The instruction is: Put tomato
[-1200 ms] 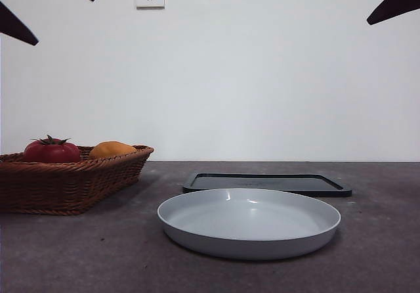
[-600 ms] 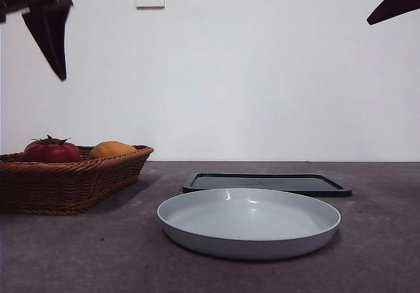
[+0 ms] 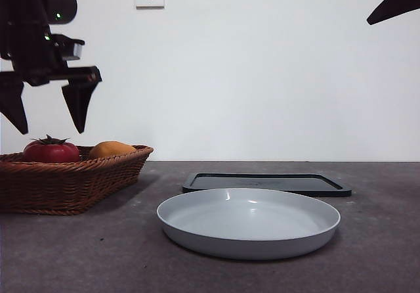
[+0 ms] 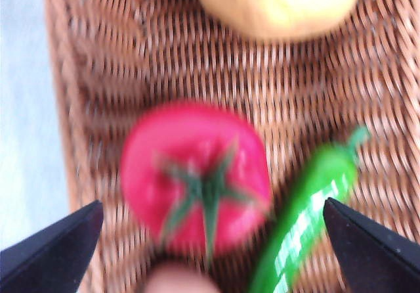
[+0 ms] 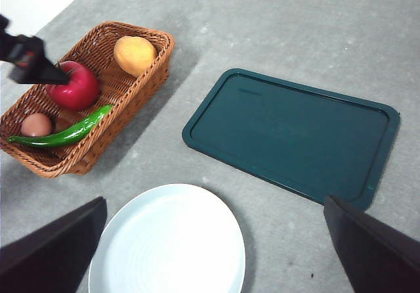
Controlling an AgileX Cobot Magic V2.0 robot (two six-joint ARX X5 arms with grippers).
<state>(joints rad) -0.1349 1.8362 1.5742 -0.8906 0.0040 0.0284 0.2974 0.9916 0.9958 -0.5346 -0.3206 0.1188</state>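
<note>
I had the left gripper (image 3: 46, 112) hanging just above the basket (image 3: 72, 184), jaws spread wide so they would straddle the tomato (image 4: 197, 178). It lay in the basket between a yellow fruit (image 4: 279, 4) and a green pepper (image 4: 308, 217). The right gripper (image 5: 210, 253) waited open above the plate (image 5: 170, 240).

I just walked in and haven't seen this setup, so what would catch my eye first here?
First, the left gripper, big and dark, hanging with its fingers open right above the red tomato in the wicker basket at one end of the table. Beside the tomato lie an orange-yellow fruit and a green pepper. In front sits an empty grey plate, with a dark green tray flat behind it.
</note>
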